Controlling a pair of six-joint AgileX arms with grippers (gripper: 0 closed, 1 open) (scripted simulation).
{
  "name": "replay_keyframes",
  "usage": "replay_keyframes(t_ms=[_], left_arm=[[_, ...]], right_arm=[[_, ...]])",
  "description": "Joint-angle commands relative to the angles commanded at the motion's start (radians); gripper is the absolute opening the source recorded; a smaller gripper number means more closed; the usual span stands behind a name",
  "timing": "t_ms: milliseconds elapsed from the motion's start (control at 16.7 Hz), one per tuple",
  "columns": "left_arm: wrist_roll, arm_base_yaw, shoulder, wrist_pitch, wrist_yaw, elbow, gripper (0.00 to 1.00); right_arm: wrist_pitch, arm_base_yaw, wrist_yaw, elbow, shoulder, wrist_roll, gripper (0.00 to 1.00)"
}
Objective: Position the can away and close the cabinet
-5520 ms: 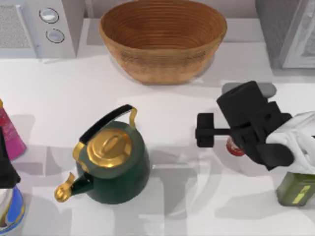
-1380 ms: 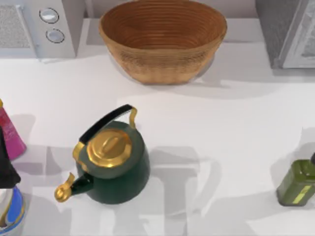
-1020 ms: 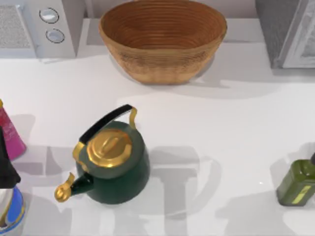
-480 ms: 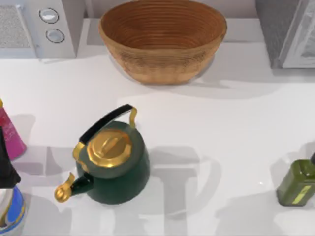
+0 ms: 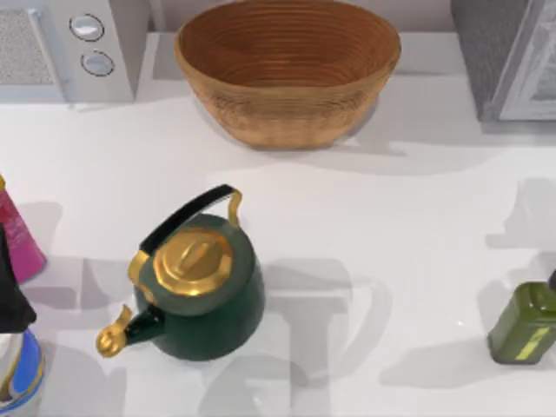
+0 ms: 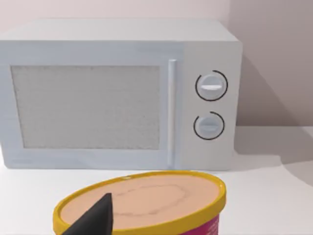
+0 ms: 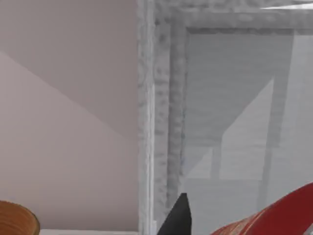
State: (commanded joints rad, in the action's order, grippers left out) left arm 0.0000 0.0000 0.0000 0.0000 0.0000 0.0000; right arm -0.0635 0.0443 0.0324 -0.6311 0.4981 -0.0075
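The can (image 7: 274, 220) is red and shows as a curved edge close to the right wrist camera, raised in front of the grey cabinet (image 7: 230, 122). My right gripper (image 7: 215, 230) is shut on it, with one black fingertip (image 7: 180, 218) beside the can. The cabinet (image 5: 508, 56) stands at the table's back right corner, its door angled open. My left arm (image 5: 7, 291) is parked at the table's left edge. One of its fingertips (image 6: 95, 219) hangs over a yellow-rimmed pink tub (image 6: 146, 205).
A green kettle (image 5: 204, 287) with a gold lid stands front left. A woven basket (image 5: 287, 65) sits at the back middle and a microwave (image 5: 69, 43) at the back left. An olive-green bottle (image 5: 524, 323) stands at the right edge, a pink container (image 5: 19, 239) at the left.
My right gripper and the can, on the table at the right 5.5 s ago, have gone from the top view. A new shadow has appeared on the table's right side.
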Motion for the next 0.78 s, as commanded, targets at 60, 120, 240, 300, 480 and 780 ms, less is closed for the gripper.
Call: replay_keyframes(t_ms=[60,120,240,300,480,780], left_arm=[[0.000,0.000,0.000,0.000,0.000,0.000,1.00],[0.000,0.000,0.000,0.000,0.000,0.000,1.00],[0.000,0.000,0.000,0.000,0.000,0.000,1.00],[0.000,0.000,0.000,0.000,0.000,0.000,1.00],[0.000,0.000,0.000,0.000,0.000,0.000,1.00],[0.000,0.000,0.000,0.000,0.000,0.000,1.00]], right_arm=[[-0.019,0.006,0.010,-0.095,0.070,0.000,0.00],[-0.041,0.013,0.021,-0.193,0.142,0.000,0.00],[-0.092,0.029,0.046,-0.388,0.284,0.001,0.00],[-0.120,0.038,0.059,-0.483,0.354,0.003,0.00],[-0.207,0.070,0.098,-0.749,0.548,0.009,0.00],[-0.330,0.125,0.150,-1.053,0.779,0.023,0.00]])
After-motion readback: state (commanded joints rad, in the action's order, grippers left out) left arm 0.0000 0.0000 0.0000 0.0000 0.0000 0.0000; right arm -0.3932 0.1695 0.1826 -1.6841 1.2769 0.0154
